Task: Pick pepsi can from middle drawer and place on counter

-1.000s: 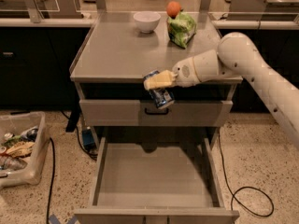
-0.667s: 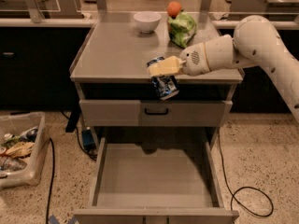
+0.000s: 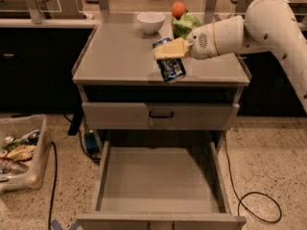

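Our hand is clamping the dark-blue pepsi can, tilting eleven-to-five over the grey metal desk; white bowl, green bag at twelve.

We see gripper, clamped on pepsi can, over desk front-ctr: bare room to its left, while bowl & green bag block the back.

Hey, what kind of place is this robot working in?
Probably a lab or office test area: a grey metal drawer cabinet, a loose cable on the speckled floor, a bin of oddments. The tool holds the pepsi can at the counter front edge.
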Motion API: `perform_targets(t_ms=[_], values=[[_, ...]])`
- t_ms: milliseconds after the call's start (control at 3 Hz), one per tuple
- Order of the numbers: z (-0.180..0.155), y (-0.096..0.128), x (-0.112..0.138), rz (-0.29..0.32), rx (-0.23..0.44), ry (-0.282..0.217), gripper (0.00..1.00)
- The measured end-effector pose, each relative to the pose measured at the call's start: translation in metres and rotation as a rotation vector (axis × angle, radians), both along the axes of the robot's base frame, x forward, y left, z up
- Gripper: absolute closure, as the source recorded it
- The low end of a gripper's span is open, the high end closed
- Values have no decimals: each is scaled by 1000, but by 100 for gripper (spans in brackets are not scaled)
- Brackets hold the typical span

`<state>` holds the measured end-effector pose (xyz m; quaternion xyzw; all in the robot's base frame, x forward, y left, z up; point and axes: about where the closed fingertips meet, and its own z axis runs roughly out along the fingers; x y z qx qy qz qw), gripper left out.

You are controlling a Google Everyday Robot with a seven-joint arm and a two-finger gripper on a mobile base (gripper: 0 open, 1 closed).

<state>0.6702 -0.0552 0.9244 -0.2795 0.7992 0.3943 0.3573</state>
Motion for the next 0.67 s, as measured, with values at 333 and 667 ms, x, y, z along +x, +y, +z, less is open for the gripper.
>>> perform_targets(t_ms=[333,667], values=[[10,6,62,-47,-43,-71,100],[-5,25,125,-76,-117,-120,100]])
